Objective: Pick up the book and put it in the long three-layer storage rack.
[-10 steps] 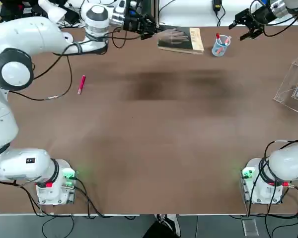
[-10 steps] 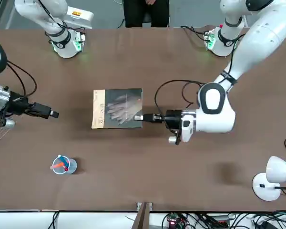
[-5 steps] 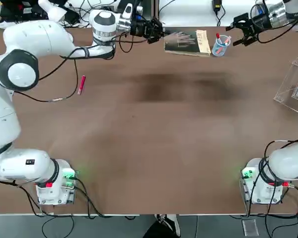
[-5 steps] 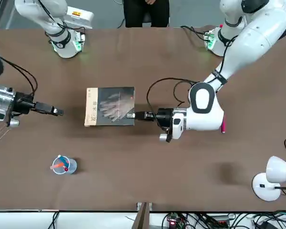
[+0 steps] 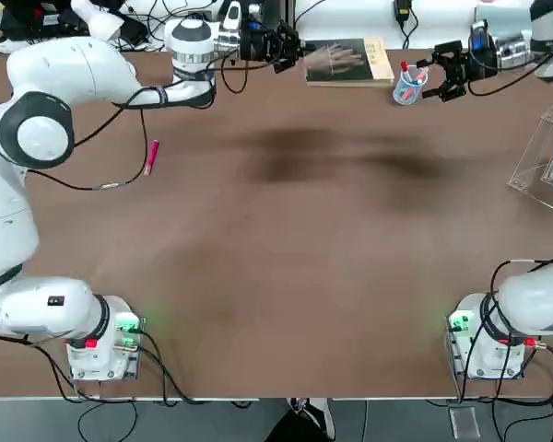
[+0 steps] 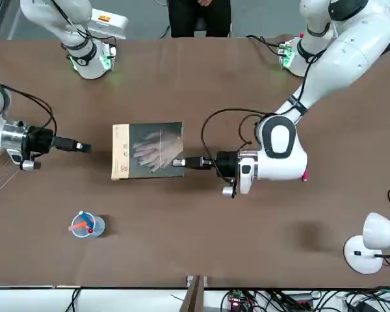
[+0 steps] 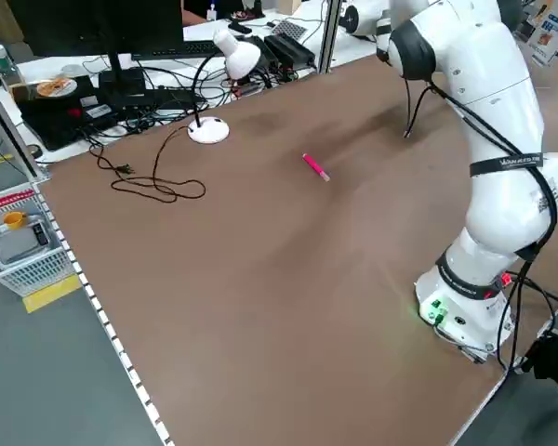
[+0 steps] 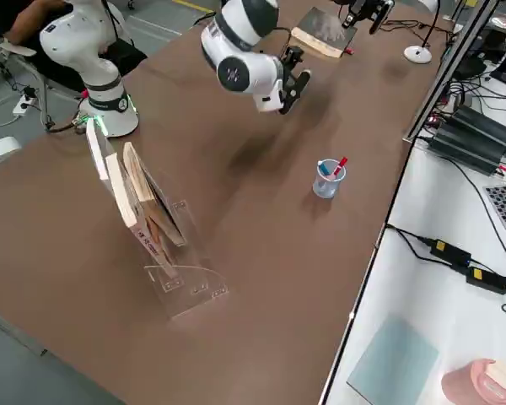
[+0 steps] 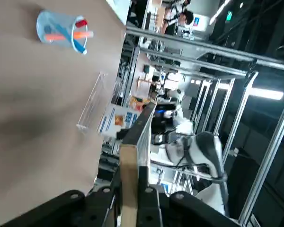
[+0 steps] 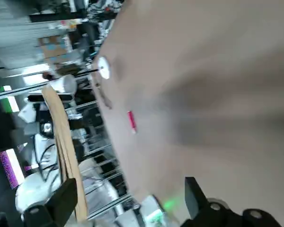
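So the book [image 6: 147,151] is held at one edge by the left gripper [image 6: 180,162], whose fingers are pinched tight on the side opposite the tan strip. The gripper points level, out across the table, so the book sticks out flat in front of it, cover up with the pale hand image showing. In the top view the book [image 5: 350,61] sits at the far edge of the table [image 5: 286,239], just past the left gripper [image 5: 295,45].

The right gripper [image 6: 81,147] faces the book from the other side, pointing at the tan-strip edge with its fingers spread wide and nothing in them. There's a clear gap between it and the book. In the top view the right gripper [image 5: 438,78] is just beside the small clear cup [image 5: 408,86].

The long three-layer storage rack [image 8: 152,228] stands well apart from the book, out at the robot's right edge of the table, with a couple of thin books already leaning in it.

Counting: one book in play, one rack, one clear cup with a red and an orange pen in it, one loose pink pen [image 5: 151,157] lying on the table near the left arm, one white desk lamp [image 6: 370,244], two arms.
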Available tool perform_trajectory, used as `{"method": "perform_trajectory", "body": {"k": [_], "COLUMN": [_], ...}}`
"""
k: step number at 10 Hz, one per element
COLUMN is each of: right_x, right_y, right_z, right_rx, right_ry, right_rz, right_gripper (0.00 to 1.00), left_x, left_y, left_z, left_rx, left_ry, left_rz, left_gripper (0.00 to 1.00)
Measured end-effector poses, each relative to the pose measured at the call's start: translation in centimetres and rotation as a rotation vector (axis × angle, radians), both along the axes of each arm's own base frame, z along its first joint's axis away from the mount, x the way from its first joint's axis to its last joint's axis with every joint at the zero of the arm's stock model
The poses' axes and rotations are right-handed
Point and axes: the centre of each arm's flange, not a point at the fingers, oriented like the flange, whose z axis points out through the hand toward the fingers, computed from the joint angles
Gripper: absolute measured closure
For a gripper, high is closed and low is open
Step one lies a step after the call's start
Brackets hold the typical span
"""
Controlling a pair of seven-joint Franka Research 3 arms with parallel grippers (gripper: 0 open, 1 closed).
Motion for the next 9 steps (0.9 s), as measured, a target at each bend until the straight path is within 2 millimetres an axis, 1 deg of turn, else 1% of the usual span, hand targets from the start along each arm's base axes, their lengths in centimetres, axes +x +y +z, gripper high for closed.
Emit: {"method": "perform_trajectory", "body": {"k": [1,2,5,7,9], "right_x": [-0.2,-0.2,-0.4,-0.5,-0.8], "right_y": [-0.5,-0.7,-0.6,-0.3,0.7], "right_z": [-0.9,-1.3,-1.5,-1.6,-2.0], "right_rx": [0.042,0.079,0.146,0.179,0.245], "right_ry": [0.007,0.016,0.032,0.038,0.054], "right_rz": [-0.007,-0.012,-0.023,-0.041,-0.069], "right_gripper": [0.00,0.00,0.00,0.00,0.00], "left_x": [0.4,0.7,1.1,0.9,0.3], "left_y": [0.2,0.3,0.2,-0.5,-1.6], "left_z": [0.3,0.4,0.4,0.2,-0.2], "left_rx": [0.002,0.003,0.012,0.022,0.038], "left_ry": [-0.007,-0.011,-0.018,-0.023,-0.040], "left_rz": [0.018,0.030,0.064,0.074,0.070], "left_gripper": [1.00,1.00,1.00,1.00,1.00]}}
